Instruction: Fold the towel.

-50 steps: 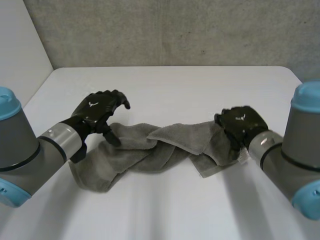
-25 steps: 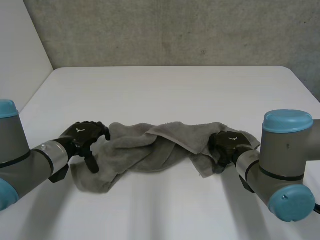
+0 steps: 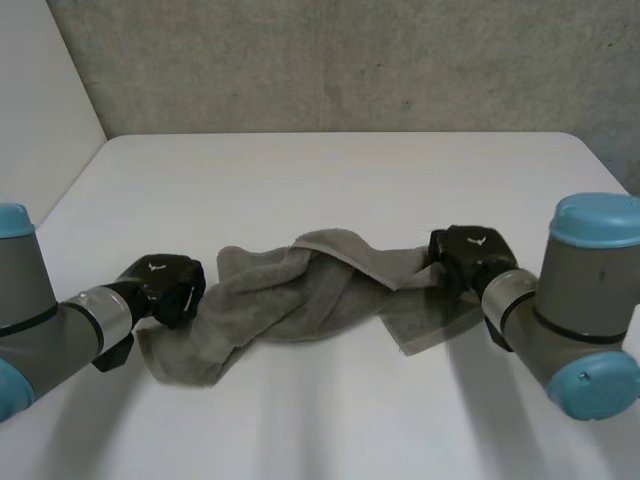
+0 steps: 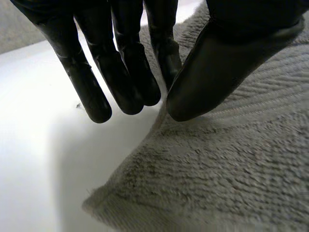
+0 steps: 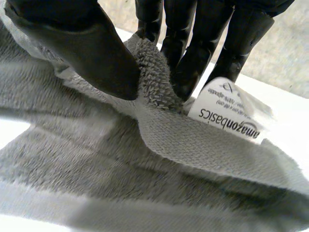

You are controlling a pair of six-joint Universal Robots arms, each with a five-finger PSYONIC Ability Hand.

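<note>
**White table, grey towel stretched between two hands**

White table [image 3: 330,170] under a rough grey wall [image 3: 350,60], and you have a rumpled grey towel [image 3: 300,295] lying in a long band across the near half, running side to side.

Start at the left. Your left arm [image 3: 60,330] reaches in low, and the left hand [image 3: 165,285] sits right at the towel's left end, where the cloth spreads flat towards the front of the table. Look along the palm: the fingers [image 4: 120,72] hang straight down with their tips on the bare table just off the towel's edge. The thumb [image 4: 217,67] comes down on the cloth side, its tip touching the pile. A thin strip of table shows between thumb and nearest finger, so that hand is still closing and has no hold on the cloth.

Across the middle the towel is bunched and twisted, with one flap folded over the top of the heap.

Now the right end. Your right arm [image 3: 570,320] comes in from the near right, and the right hand [image 3: 470,255] is on the towel's far right corner. Its wrist camera shows this well: straight fingers on one side and thumb on the other, a raised ridge of terry squeezed tight between them. A white label [image 5: 227,113] printed "amazonbasics" sticks out of the cloth just beside those fingertips.
</note>
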